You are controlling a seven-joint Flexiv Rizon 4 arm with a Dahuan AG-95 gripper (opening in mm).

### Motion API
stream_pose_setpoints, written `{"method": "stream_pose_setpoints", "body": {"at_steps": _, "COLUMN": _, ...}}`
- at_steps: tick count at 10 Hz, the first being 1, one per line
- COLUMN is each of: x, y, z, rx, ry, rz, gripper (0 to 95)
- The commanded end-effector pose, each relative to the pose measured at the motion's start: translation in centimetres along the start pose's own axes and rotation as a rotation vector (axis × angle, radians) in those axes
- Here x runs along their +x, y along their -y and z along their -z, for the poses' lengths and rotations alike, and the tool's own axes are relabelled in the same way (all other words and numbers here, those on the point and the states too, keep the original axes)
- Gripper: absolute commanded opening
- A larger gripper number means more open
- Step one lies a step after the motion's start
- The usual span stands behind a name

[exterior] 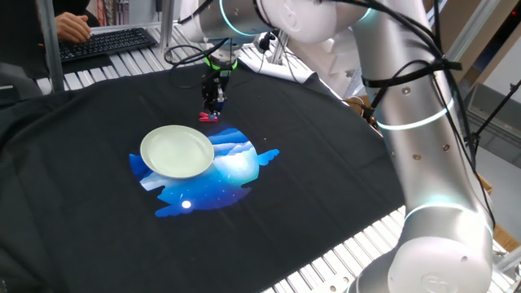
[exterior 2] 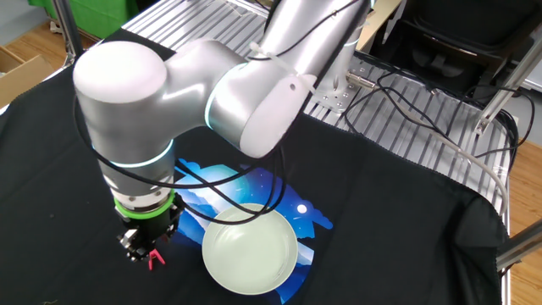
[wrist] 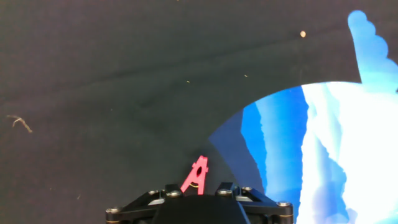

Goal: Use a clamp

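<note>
Near the claw's [exterior: 212, 114] fingers sits the red clamp [wrist: 196, 176], not yet pinched.

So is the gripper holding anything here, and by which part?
No: the gripper holds nothing yet; the red clamp's handles are still spread and free. The gripper sits low over the black cloth.

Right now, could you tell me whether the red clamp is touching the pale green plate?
Apart. One fixed view shows the clamp at the gripper, with black cloth between it and the plate.
</note>
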State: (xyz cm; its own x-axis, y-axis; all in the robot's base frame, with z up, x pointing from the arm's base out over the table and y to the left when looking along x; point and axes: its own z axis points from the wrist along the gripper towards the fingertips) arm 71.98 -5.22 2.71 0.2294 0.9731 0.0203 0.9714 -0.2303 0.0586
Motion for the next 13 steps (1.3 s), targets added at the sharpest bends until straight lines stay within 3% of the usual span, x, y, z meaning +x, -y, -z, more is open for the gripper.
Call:
{"method": "stream_pose_setpoints", "body": {"at_steps": 1, "x": 0.1, "y": 0.1, "z": -0.2, "rx": 0.003, "ry": -0.021, "rz": -0.042, "gripper": 19.0}}
{"method": "stream_pose_setpoints", "body": {"at_steps": 2, "x": 0.3, "y": 0.1, "z": -0.3, "rx": -0.001, "ry": -0.021, "rz": -0.059, "gripper": 38.0}}
{"method": "stream_pose_setpoints", "body": {"at_steps": 3, "x": 0.5, "y": 0.0, "z": -0.3, "rx": -0.003, "ry": -0.019, "rz": -0.063, "gripper": 38.0}}
{"method": "stream_pose_setpoints", "body": {"at_steps": 4, "x": 0.7, "y": 0.0, "z": -0.3, "rx": -0.004, "ry": -0.023, "rz": -0.075, "gripper": 19.0}}
{"method": "stream_pose_setpoints", "body": {"at_steps": 5, "x": 1.1, "y": 0.0, "z": -0.3, "rx": -0.003, "ry": -0.023, "rz": -0.090, "gripper": 38.0}}
{"method": "stream_pose_setpoints", "body": {"at_steps": 13, "x": 1.7, "y": -0.1, "z": -1.2, "rx": -0.007, "ry": -0.026, "rz": -0.156, "gripper": 38.0}}
